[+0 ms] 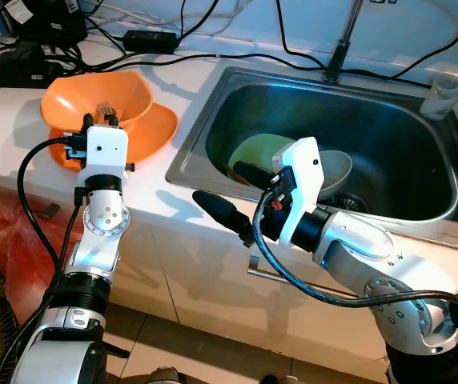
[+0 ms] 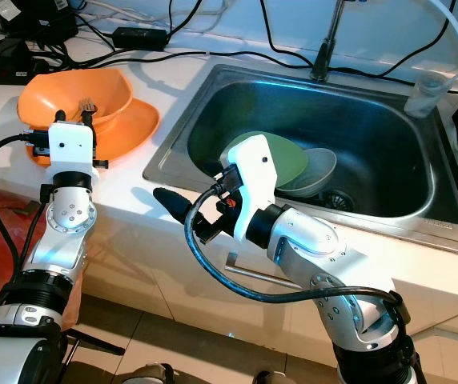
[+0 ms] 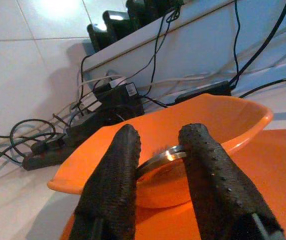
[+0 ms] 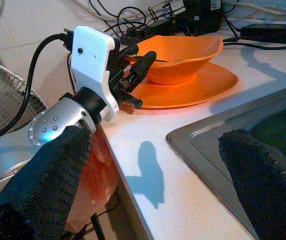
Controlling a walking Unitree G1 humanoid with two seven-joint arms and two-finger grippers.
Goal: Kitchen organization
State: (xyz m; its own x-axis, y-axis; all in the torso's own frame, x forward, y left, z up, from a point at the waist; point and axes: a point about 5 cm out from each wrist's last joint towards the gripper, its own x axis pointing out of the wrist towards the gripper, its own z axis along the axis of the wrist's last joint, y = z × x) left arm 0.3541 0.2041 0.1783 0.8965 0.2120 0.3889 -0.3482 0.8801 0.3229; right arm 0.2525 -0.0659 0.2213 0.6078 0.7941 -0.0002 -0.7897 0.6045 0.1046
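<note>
While the left end effector [image 3: 158,165] pinches a fork [image 3: 159,156], the right end effector [image 4: 153,175] gapes wide.

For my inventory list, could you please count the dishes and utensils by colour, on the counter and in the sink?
Orange: 2, the orange bowl and the orange plate under it
Green: 1, the green plate in the sink
Grey: 1, the grey bowl beside it
Metal: 1, the fork in the left gripper
Total: 5
</note>
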